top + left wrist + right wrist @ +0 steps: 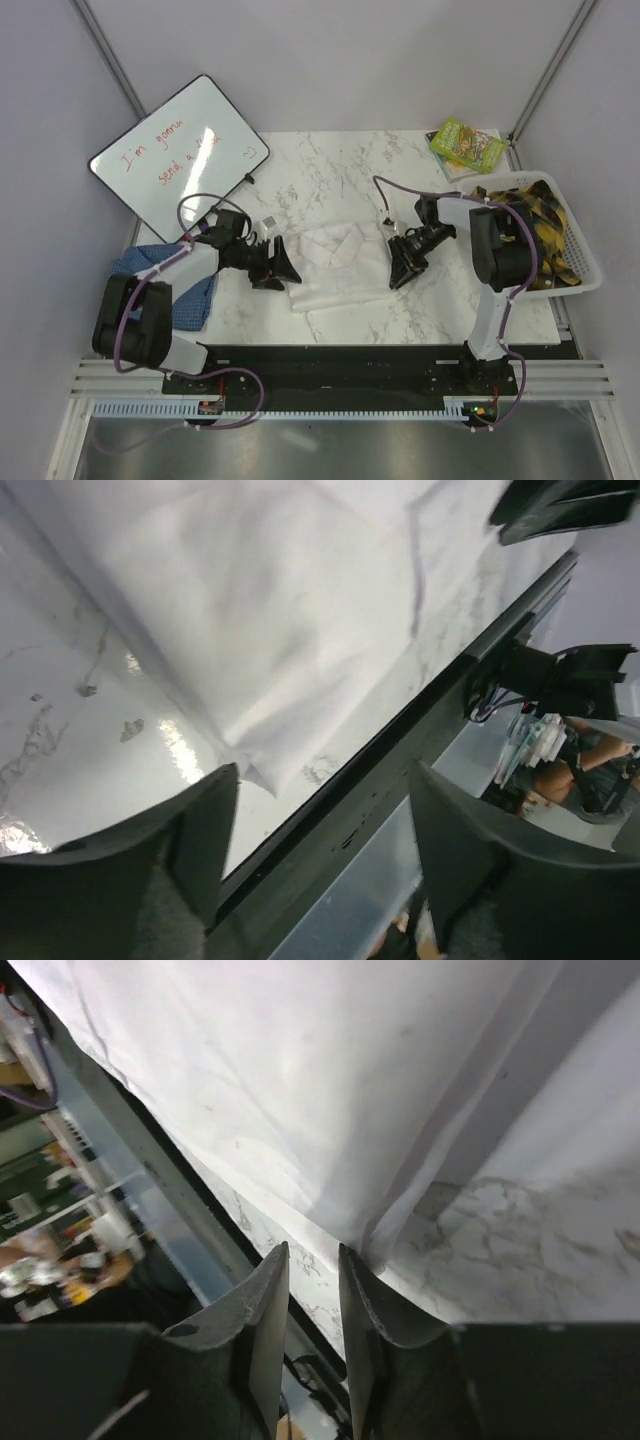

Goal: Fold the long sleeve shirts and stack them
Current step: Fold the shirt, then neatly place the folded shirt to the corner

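The white shirt [335, 265] lay between my tools — left tool [283, 272] agape and empty, right tool [403, 275] narrowed, its hold I couldn't tell.

The whiteboard [180, 160] in the upper left of the top view has red handwriting in two lines. The first line reads "I'm gonna" and the second reads "send a", followed by one more word that a glare spot hides. Near its right corner is a small red mark, too small to tell. The green packet [467, 145] at the upper right has print on it, too small to read.
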